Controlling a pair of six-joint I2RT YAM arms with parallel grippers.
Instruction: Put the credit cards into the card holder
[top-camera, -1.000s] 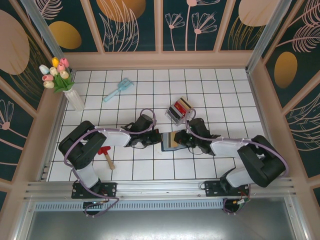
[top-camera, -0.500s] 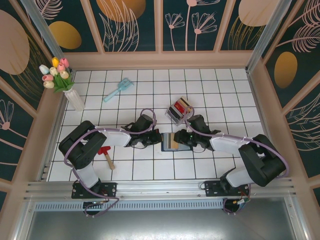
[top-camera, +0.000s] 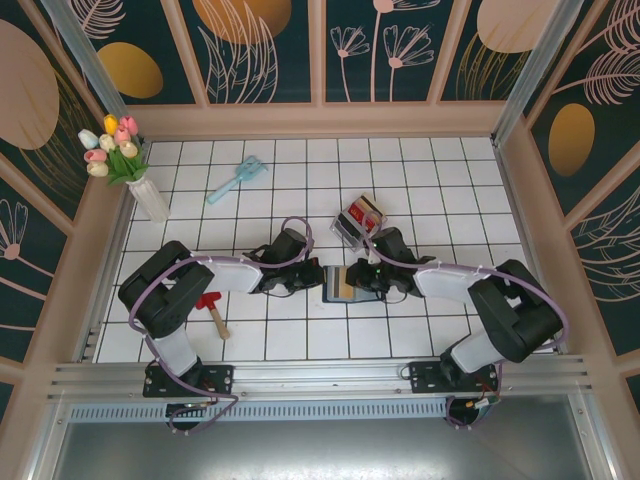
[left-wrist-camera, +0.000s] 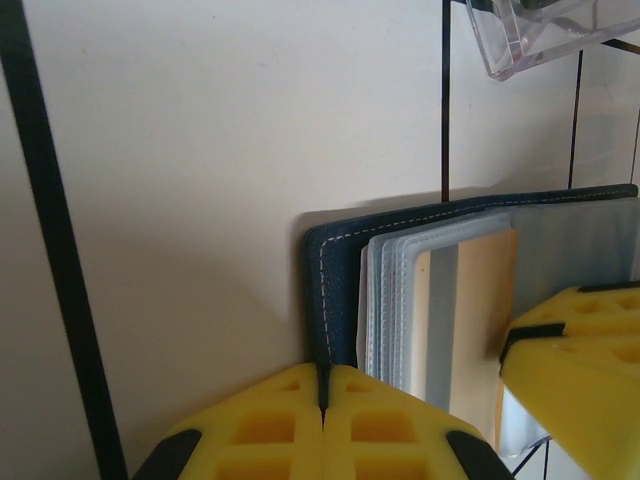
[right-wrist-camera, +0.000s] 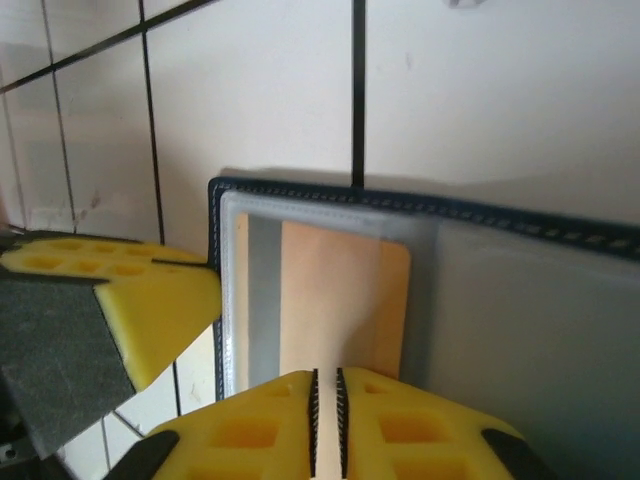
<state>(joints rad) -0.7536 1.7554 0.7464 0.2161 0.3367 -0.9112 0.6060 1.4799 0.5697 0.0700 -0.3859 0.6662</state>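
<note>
The card holder (top-camera: 340, 284) is a navy wallet lying open on the tiles, also seen as card holder (left-wrist-camera: 335, 270) and card holder (right-wrist-camera: 520, 300). My left gripper (top-camera: 312, 281) (left-wrist-camera: 323, 385) is shut on the edge of its navy cover. A tan credit card (right-wrist-camera: 340, 300) (left-wrist-camera: 480, 310) sits in a clear inner sleeve. My right gripper (top-camera: 364, 279) (right-wrist-camera: 325, 410) stands over that card's near edge, jaws almost together with only a slit between them. More credit cards (top-camera: 360, 212), red, dark and tan, stand in the clear rack behind.
The clear slotted rack (top-camera: 347, 228) (left-wrist-camera: 560, 30) stands one tile behind the wallet. A blue brush (top-camera: 237, 180) lies far left, a red-headed tool (top-camera: 212, 310) near left, and a vase of tulips (top-camera: 148, 195) by the left wall.
My right gripper has turned a little over the wallet; its jaws widened slightly. The left gripper and wallet have stayed put.
</note>
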